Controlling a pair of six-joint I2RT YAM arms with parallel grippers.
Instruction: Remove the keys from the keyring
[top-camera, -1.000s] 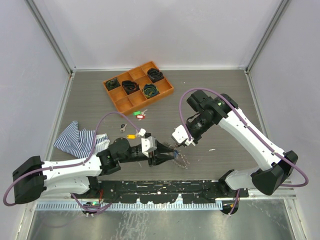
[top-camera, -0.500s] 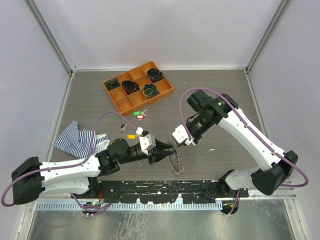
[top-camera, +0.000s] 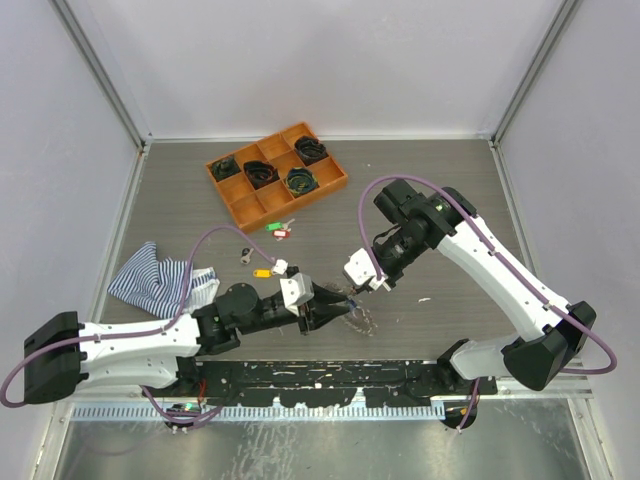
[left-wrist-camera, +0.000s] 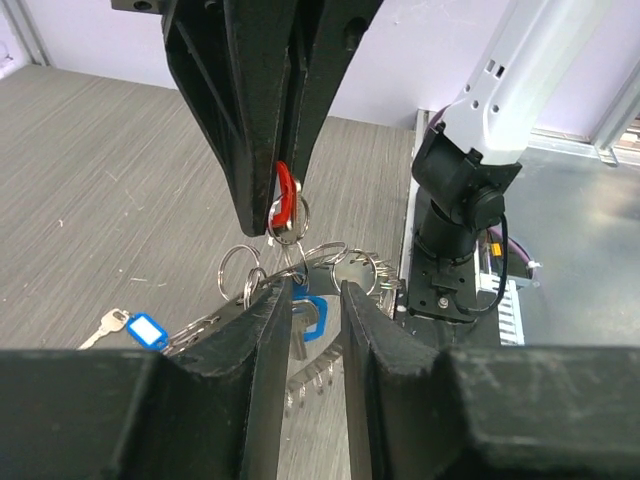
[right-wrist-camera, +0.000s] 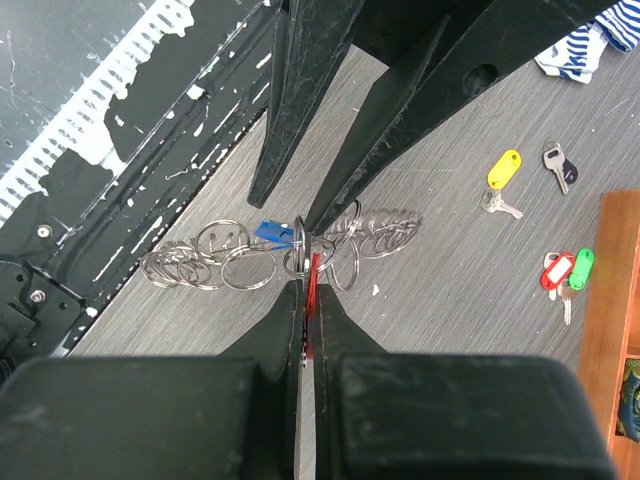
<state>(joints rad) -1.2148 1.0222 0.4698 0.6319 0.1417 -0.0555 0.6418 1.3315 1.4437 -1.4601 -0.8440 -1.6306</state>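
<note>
Five lie loose on the tabletop (top-camera: 450, 190): one yellow-tagged key (right-wrist-camera: 503, 168), one red-tagged key (right-wrist-camera: 553, 272), one green-tagged key (right-wrist-camera: 581, 261), one blue-tagged key, one black-headed key (right-wrist-camera: 558, 166). One orange tray (top-camera: 246, 206), four black bundles (top-camera: 262, 172) inside. One striped cloth (top-camera: 155, 280). One keyring (right-wrist-camera: 240, 268).

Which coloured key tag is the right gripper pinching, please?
The red tag at the keyring, inside the right gripper; the blue tag and yellow tag lie outside it.
</note>
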